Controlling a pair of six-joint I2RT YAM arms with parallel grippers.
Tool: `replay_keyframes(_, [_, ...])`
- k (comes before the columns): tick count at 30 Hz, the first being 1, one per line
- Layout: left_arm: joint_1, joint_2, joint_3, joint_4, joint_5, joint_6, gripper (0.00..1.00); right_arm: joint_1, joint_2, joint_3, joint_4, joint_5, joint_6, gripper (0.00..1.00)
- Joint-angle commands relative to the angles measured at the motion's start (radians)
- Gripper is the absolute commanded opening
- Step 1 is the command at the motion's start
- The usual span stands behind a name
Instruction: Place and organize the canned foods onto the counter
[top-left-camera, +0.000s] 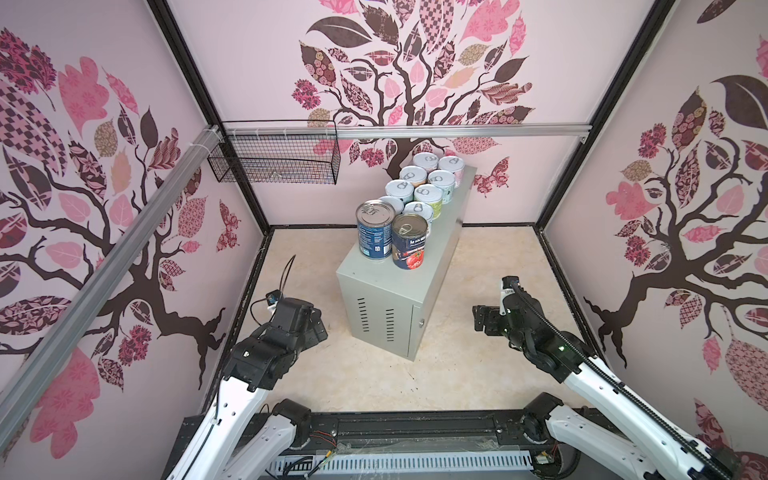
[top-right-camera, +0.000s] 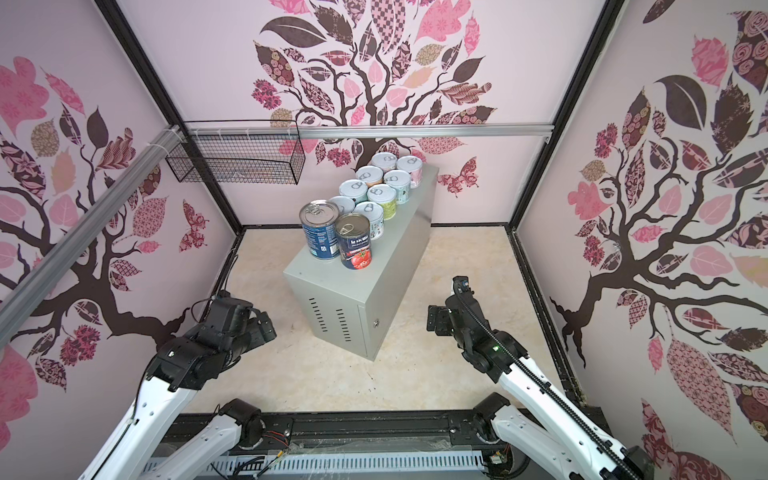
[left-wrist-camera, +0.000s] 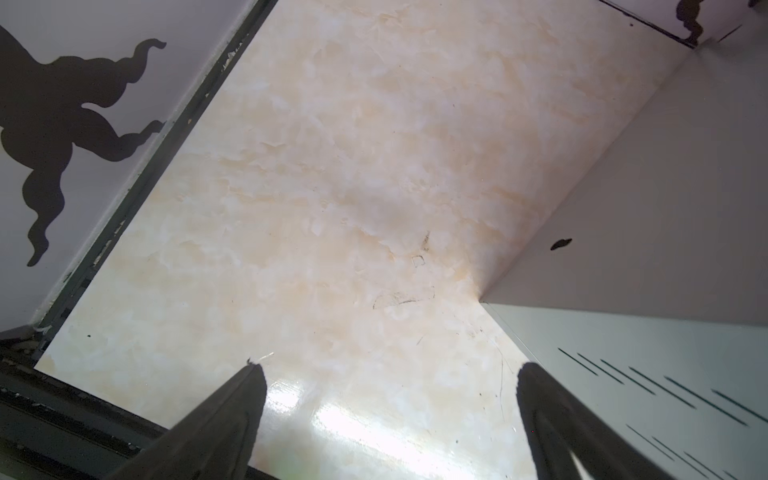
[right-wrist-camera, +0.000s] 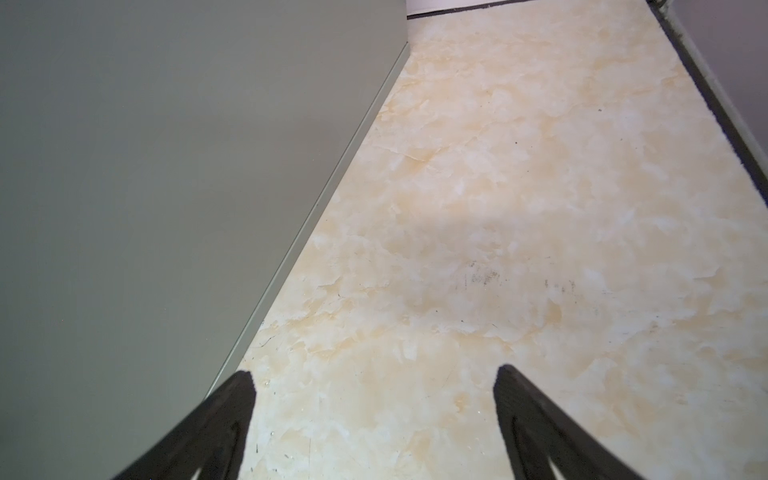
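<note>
All the canned foods stand on top of the counter, a long light-grey box with vent slots. Several short pull-tab cans form two rows toward the back wall. A tall blue can and a dark tomato can stand at the near end. My left gripper hangs low, left of the counter, open and empty. My right gripper is low beside the counter's right side, open and empty.
A black wire basket hangs from the aluminium rail at the back left, with little visible inside. The marble-patterned floor surrounds the counter. Patterned walls enclose three sides. The arms' black base rail runs along the front.
</note>
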Motion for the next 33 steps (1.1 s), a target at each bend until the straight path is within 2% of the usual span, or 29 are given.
replay_keyframes(1, [0.030,0.033,-0.030,0.096,-0.050,-0.025,0.98,-0.006,0.031,-0.022,0.162,0.062,0.036,0.98])
replay_keyframes(3, [0.113,0.074,-0.039,0.129,0.014,-0.017,0.98,-0.014,0.069,-0.033,0.206,0.085,0.044,1.00])
replay_keyframes(7, [0.355,0.145,-0.079,0.225,0.220,0.016,0.98,-0.072,0.141,-0.051,0.297,0.083,0.058,1.00])
replay_keyframes(11, [0.482,0.210,-0.088,0.301,0.261,0.056,0.98,-0.193,0.203,-0.081,0.385,0.018,0.090,1.00])
replay_keyframes(13, [0.495,0.259,-0.076,0.324,0.232,0.067,0.98,-0.261,0.241,-0.093,0.430,-0.004,0.109,1.00])
replay_keyframes(15, [0.495,0.301,-0.073,0.364,0.216,0.065,0.98,-0.289,0.282,-0.096,0.473,0.024,0.105,1.00])
replay_keyframes(20, [0.495,0.375,-0.101,0.549,0.183,0.097,0.98,-0.295,0.400,-0.063,0.563,0.132,0.054,1.00])
replay_keyframes(28, [0.496,0.517,-0.112,0.765,0.131,0.128,0.98,-0.295,0.530,-0.038,0.719,0.205,-0.044,1.00])
replay_keyframes(33, [0.495,0.640,-0.042,0.801,0.076,0.172,0.98,-0.295,0.605,-0.033,0.809,0.242,-0.136,1.00])
